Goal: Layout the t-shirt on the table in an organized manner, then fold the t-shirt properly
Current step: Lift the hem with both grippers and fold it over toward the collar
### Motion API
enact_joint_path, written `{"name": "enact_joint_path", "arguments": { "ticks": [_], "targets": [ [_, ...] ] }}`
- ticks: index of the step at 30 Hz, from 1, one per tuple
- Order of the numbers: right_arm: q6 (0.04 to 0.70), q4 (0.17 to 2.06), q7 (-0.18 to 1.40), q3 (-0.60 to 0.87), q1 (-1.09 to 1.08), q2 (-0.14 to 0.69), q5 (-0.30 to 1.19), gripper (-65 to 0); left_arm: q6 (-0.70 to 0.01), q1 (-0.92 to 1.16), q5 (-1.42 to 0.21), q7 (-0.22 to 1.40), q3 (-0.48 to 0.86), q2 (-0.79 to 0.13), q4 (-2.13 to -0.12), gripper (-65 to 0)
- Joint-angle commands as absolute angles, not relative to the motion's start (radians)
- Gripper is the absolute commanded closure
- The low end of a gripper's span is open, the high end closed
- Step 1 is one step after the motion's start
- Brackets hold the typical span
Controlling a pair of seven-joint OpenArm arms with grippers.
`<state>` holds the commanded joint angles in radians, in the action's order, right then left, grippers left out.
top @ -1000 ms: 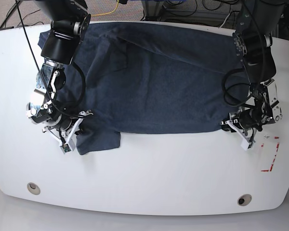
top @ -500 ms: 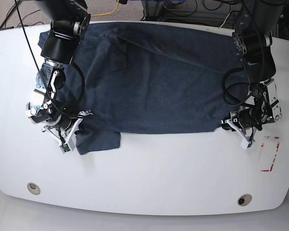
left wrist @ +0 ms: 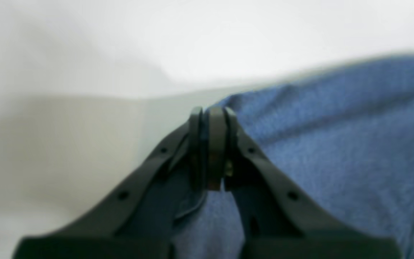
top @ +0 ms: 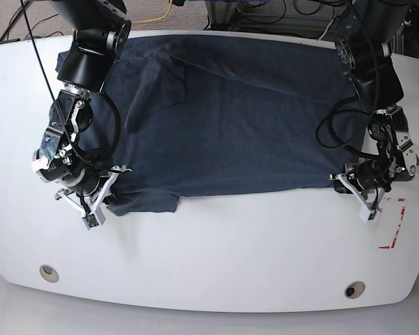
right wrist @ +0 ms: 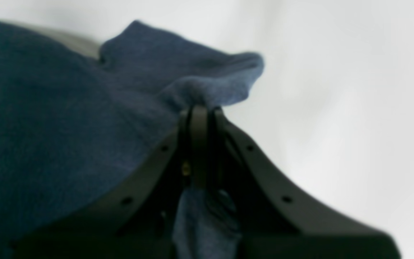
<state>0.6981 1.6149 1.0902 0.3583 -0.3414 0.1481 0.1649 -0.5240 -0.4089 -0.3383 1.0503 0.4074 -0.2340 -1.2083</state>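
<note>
Slate-blue t-shirt (top: 230, 112) corners pinched in both end effectors.

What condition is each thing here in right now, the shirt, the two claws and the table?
t-shirt: spread out, not folded, wrinkled near one sleeve, near edge pinched at both corners.
left claw: shut on the t-shirt.
right claw: shut on the t-shirt.
table: bare at the front, shirt covering its back part.

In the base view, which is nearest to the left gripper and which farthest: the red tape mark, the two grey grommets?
From the left gripper, at the view's right:
1. Red tape mark, just beside it, right edge.
2. Right-hand grommet, below it, near the front edge.
3. Left-hand grommet, far across the table.
</note>
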Motion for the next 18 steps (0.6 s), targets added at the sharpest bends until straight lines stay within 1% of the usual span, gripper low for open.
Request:
{"name": "enact_joint_path", "arguments": {
  "ticks": [4, 6, 14, 18],
  "targets": [
    [0.698, 1.667, 1.129, 0.360, -0.335, 0.145, 0.165, -0.8, -0.564, -0.410, -0.338, 1.079, 0.418, -0.234, -1.236, -0.1],
    [0.698, 1.707, 1.159, 0.360, -0.321, 0.128, 0.165, -0.8, -0.579, -0.410, -0.338, 1.112, 0.420, -0.236, -1.264, -0.1],
    [0.698, 1.856, 1.239, 0.374, -0.246, 0.090, 0.165, -0.8, -0.587, -0.380, -0.338, 1.191, 0.450, -0.246, -1.374, -0.1],
    [0.698, 1.920, 1.250, 0.374, -0.188, 0.079, 0.165, -0.8, -0.634, -0.349, -0.338, 1.199, 0.450, -0.246, -1.437, -0.1]
  ]
}}
